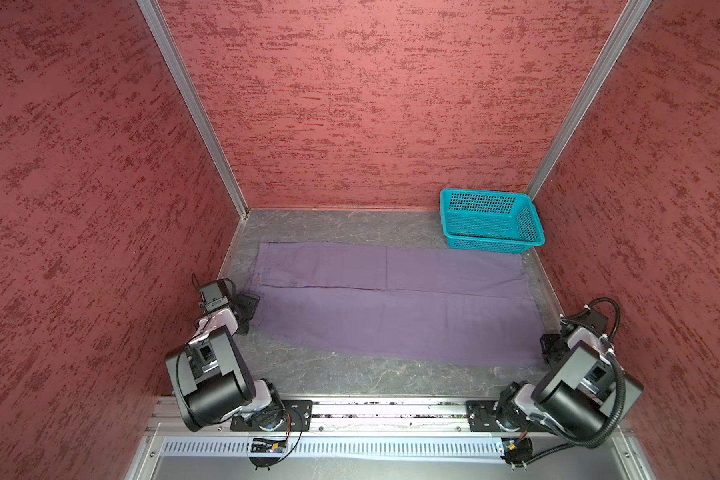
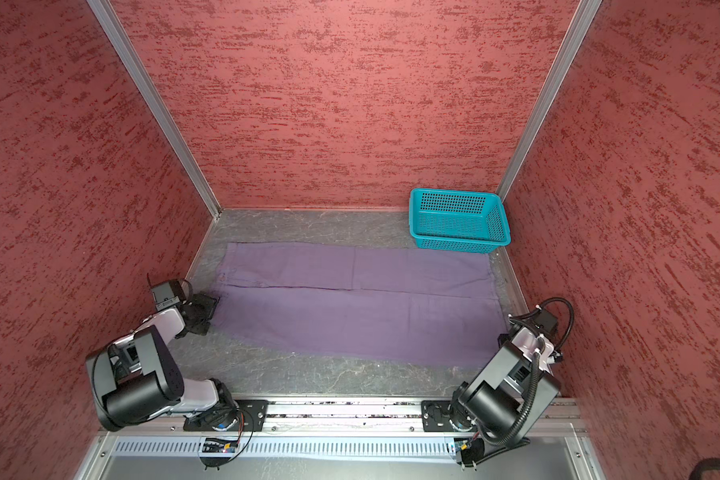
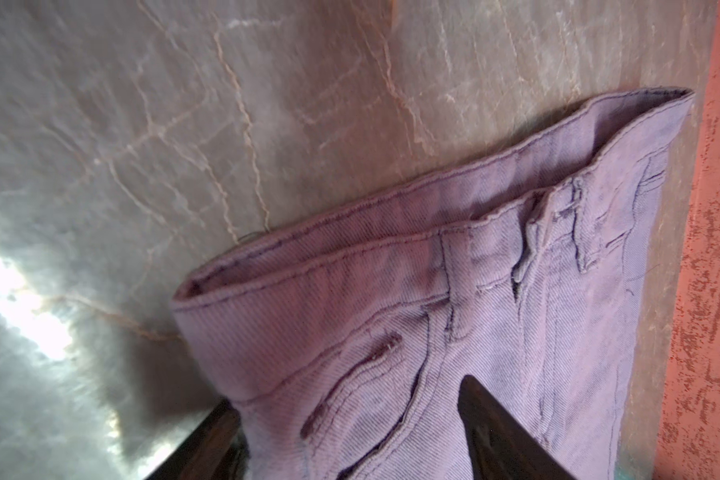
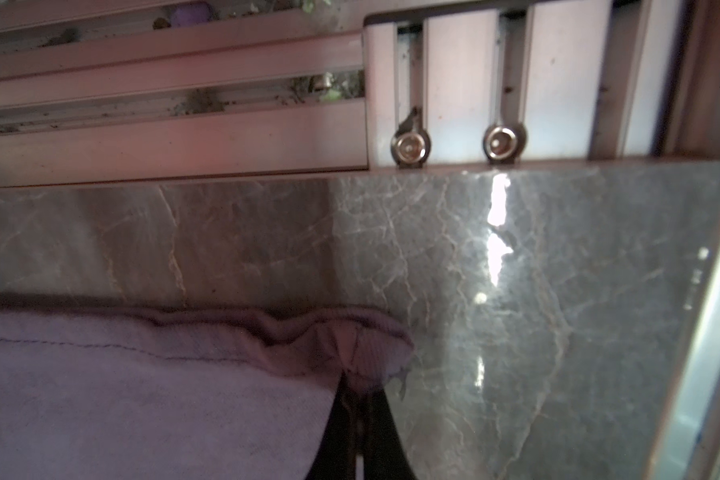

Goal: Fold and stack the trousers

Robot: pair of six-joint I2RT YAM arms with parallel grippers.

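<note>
In both top views the trousers lie spread flat across the middle of the grey marbled surface, waist to the left and both legs running right, side by side. A teal basket sits in the far right corner, just beside the far leg's end. My left fingers are down at the waist end, and my right fingers are at the near right corner of the leg ends, mostly hidden under my own arm. From the left wrist, my left fingers stand wide apart. One hangs over the cloth below the waistband and the other is by the surface just off its edge, with the waistband corner of the trousers between them, not gripped. A red wall runs beyond the waist. From the right wrist, my right fingers are pressed together on the bunched hem corner of the trousers. Bare surface and a metal rail lie beyond it.
</note>
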